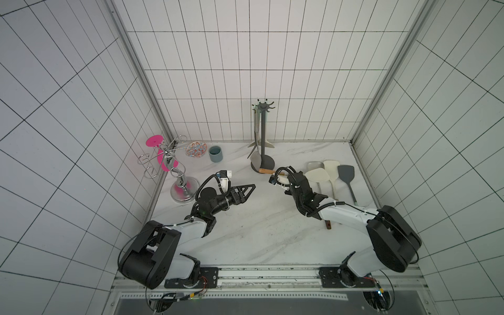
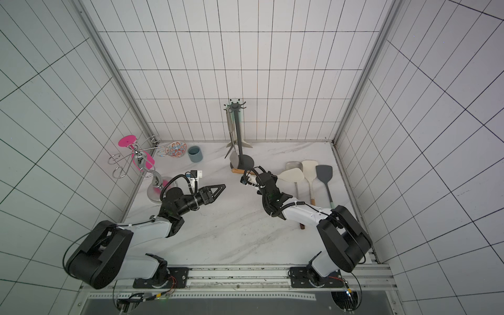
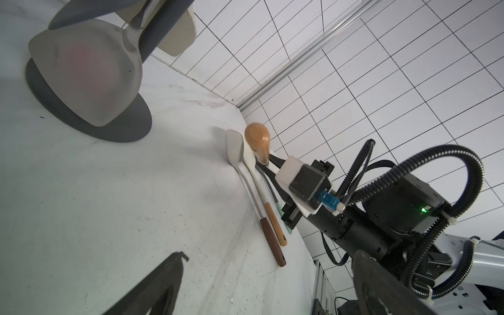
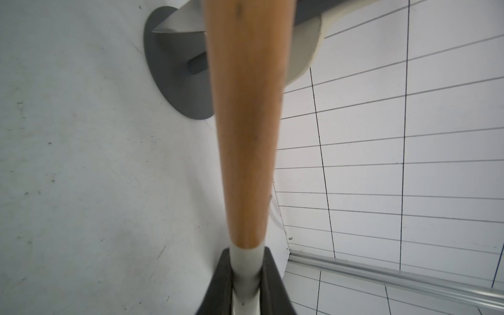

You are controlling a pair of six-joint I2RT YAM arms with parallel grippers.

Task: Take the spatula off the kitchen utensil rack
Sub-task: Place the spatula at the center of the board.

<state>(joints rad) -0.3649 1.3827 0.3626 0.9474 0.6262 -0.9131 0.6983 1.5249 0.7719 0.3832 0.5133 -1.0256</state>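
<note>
I see my right claw (image 4: 246, 255) clamped on the white shaft of the spatula (image 1: 265, 171), its wooden handle just beside the base of the kitchen utensil rack (image 1: 263, 136), at 6 o'clock. My left claw (image 1: 251, 188) gapes wide, empty.

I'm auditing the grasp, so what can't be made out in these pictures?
Right pincer: in both top views, covered by its own wrist camera.
Kitchen utensil rack, hook crown: cut off by the frame edge in both wrist views.
Held spatula: handle blurred in the right wrist view, head out of frame.
</note>
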